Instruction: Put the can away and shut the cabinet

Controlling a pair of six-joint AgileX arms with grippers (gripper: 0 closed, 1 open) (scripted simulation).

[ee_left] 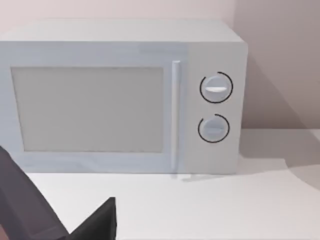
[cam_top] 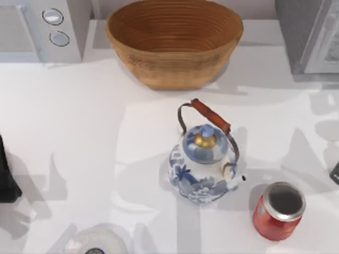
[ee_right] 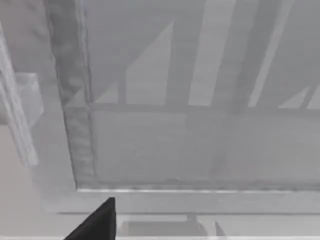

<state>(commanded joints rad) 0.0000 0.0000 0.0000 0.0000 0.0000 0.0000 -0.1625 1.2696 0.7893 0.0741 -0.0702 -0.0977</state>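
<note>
Two arms sitting at table edges, left arm [cam_top: 6,174] parking far left, jaws can't tell, microwave [cam_top: 45,29] standing back left, basket [cam_top: 174,42] sitting back centre, teapot [cam_top: 204,164] standing mid-table, can [cam_top: 278,210] standing upright just right of teapot, right gripper [cam_top: 335,173] peeking at right edge, jaws can't tell, facing cabinet [ee_right: 200,125].

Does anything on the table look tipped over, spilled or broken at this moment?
Nothing stands out. The can stands upright at the table's right, close beside the teapot, which is also upright with its lid on. The basket sits level behind them. No spill shows on the table.
</note>
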